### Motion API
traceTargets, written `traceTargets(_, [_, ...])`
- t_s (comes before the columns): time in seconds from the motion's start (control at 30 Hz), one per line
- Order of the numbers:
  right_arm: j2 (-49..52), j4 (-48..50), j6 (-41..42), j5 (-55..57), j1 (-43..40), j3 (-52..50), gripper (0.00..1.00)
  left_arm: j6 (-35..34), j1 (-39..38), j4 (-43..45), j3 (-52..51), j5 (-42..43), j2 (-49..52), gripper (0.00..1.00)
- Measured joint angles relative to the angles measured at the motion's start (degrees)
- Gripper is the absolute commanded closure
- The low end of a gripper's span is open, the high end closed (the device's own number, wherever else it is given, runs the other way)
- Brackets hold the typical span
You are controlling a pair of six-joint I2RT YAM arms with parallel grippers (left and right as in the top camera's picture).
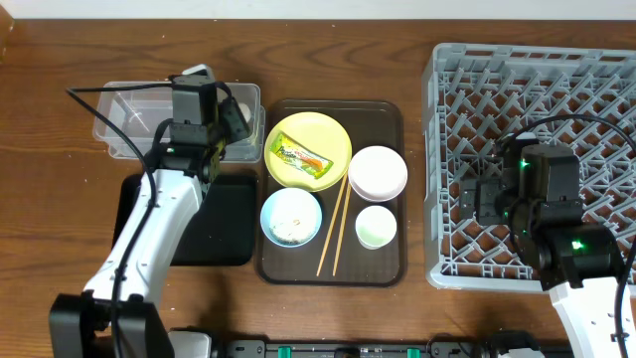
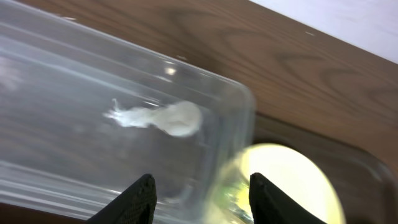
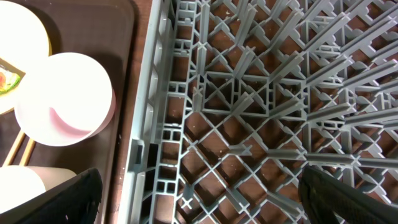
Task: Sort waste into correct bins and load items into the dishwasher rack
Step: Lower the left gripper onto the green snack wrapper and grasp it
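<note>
My left gripper point(image 1: 231, 121) is open and empty above the right end of the clear tub point(image 1: 124, 124). In the left wrist view the open fingers point(image 2: 202, 193) frame the tub wall point(image 2: 74, 81), and the crumpled white scrap point(image 2: 168, 118) lies inside the tub. The green-and-orange wrapper point(image 1: 298, 157) lies on the yellow plate point(image 1: 323, 134). Rice grains sit in the light blue bowl point(image 1: 291, 217). The pinkish-white bowl point(image 1: 378, 172), green cup point(image 1: 376, 226) and chopsticks point(image 1: 333, 229) are beside them. My right gripper point(image 1: 484, 194) is open wide and empty point(image 3: 199, 199) over the grey rack point(image 1: 537, 89).
The dishes all sit on a dark brown serving tray point(image 1: 383, 270) in the middle of the wooden table. The black tray point(image 1: 214, 229) lies in front of the clear tub, partly under my left arm. The rack's left wall point(image 3: 146, 124) stands next to the serving tray.
</note>
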Motion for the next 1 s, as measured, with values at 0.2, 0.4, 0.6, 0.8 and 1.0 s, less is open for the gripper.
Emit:
traceTargets(0.2, [0.00, 0.02, 0.00, -0.02, 0.00, 0.00, 0.01, -1.75, -6.43, -3.82, 0.00, 4.00, -0.50, 0.43])
traceTargets(0.4, [0.00, -0.02, 0.00, -0.02, 0.00, 0.00, 0.01, -8.31, -12.22, -4.87, 0.00, 5.14, 4.35, 0.39])
traceTargets(0.6, [0.00, -0.22, 0.00, -0.02, 0.00, 0.00, 0.01, -13.55, -13.68, -3.45, 0.00, 5.14, 11.61, 0.39])
traceTargets(0.8, [0.00, -0.24, 0.00, -0.02, 0.00, 0.00, 0.01, -17.79, -13.68, -1.57, 0.00, 5.11, 16.02, 0.39])
traceTargets(1.0, [0.00, -0.22, 0.00, -0.02, 0.00, 0.00, 0.01, -19.04, -13.68, -1.05, 0.00, 5.14, 17.66, 0.39])
